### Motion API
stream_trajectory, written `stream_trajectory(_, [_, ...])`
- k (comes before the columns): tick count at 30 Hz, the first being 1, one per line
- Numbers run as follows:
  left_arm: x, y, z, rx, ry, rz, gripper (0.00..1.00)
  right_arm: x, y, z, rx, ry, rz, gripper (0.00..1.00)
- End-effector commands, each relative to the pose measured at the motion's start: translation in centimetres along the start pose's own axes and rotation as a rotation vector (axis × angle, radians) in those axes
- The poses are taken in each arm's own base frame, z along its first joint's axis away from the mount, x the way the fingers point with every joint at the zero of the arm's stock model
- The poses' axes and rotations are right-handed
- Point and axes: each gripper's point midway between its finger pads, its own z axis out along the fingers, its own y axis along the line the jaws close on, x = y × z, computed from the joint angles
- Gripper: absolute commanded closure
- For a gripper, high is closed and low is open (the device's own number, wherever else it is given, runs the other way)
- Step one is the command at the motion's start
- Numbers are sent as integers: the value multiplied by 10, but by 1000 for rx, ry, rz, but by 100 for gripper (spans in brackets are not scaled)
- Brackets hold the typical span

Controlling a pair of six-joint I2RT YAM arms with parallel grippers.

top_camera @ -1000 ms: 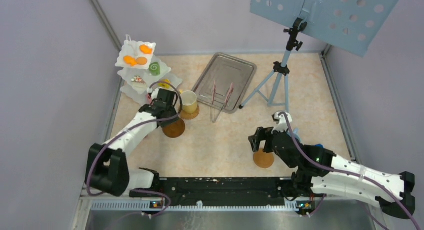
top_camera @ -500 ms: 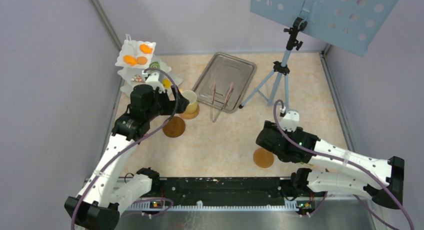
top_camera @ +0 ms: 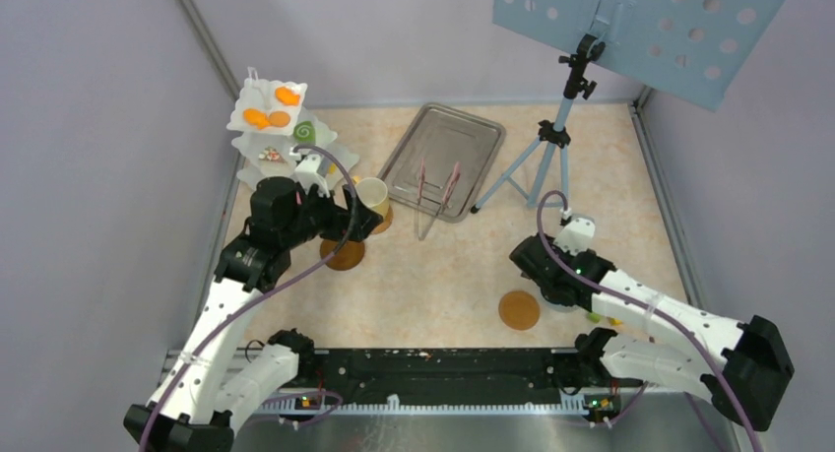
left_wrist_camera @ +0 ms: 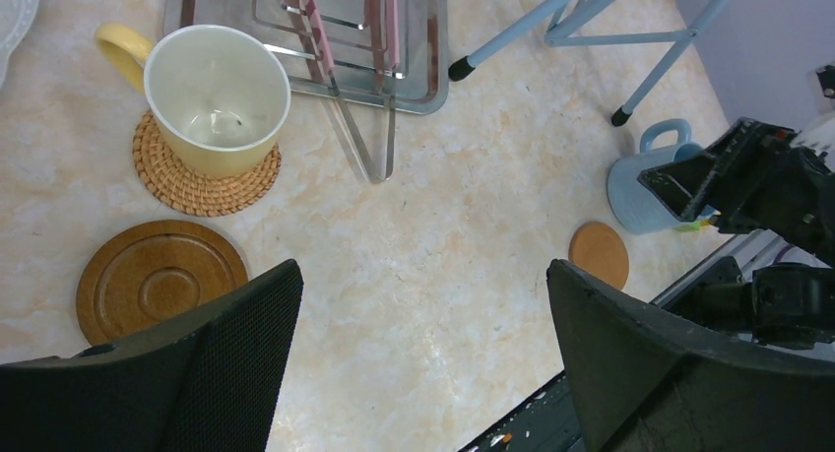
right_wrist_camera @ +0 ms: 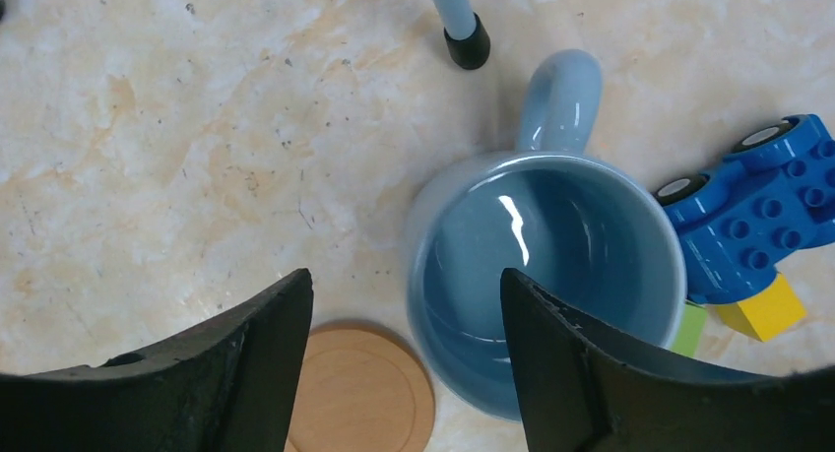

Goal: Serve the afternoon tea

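The white three-tier stand point(top_camera: 281, 127) at the back left carries orange biscuits point(top_camera: 266, 117), a green swirl roll point(top_camera: 304, 132) and other pastries. A yellow cup point(top_camera: 372, 196) point(left_wrist_camera: 217, 97) stands on a woven coaster point(left_wrist_camera: 207, 171). A wooden coaster point(top_camera: 342, 255) point(left_wrist_camera: 162, 280) lies bare in front of it. My left gripper point(top_camera: 356, 224) point(left_wrist_camera: 423, 270) hangs open and empty above the table. A blue cup point(right_wrist_camera: 546, 265) point(left_wrist_camera: 650, 181) stands beside a small coaster point(top_camera: 519, 310) point(right_wrist_camera: 364, 388). My right gripper point(top_camera: 540, 270) point(right_wrist_camera: 404, 285) is open, its jaws either side of the blue cup's rim.
A metal tray point(top_camera: 443, 152) point(left_wrist_camera: 423, 38) holds pink tongs point(top_camera: 436, 191) point(left_wrist_camera: 345, 19) that stick out over its front edge. A blue tripod point(top_camera: 551, 147) with a perforated board stands at the back right; one foot point(right_wrist_camera: 465, 29) is near the blue cup. Blue, yellow and green blocks point(right_wrist_camera: 758, 216) lie right of the cup.
My left arm has lifted. My right gripper has moved right, off the small coaster, to over the blue cup.
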Motion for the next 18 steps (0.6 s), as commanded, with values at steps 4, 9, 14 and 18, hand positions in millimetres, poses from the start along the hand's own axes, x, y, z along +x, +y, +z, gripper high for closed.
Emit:
stream_trajectory(4, [-7,-8,-18,19,-45,63,1,2,20,16,10,-10,-22,52])
stream_trajectory(9, [-8,-12,-21,37,-41,74,1,3,15,17,41,-8,-17,95])
stream_trajectory(14, [-15,-19,-26,62,-49,126,1,-23,29,-1,-35,-37,-108,100])
stream_trajectory(18, [-21,-26,-31,91,-57,167,1,-40,74,-37,-275,-75,-300,100])
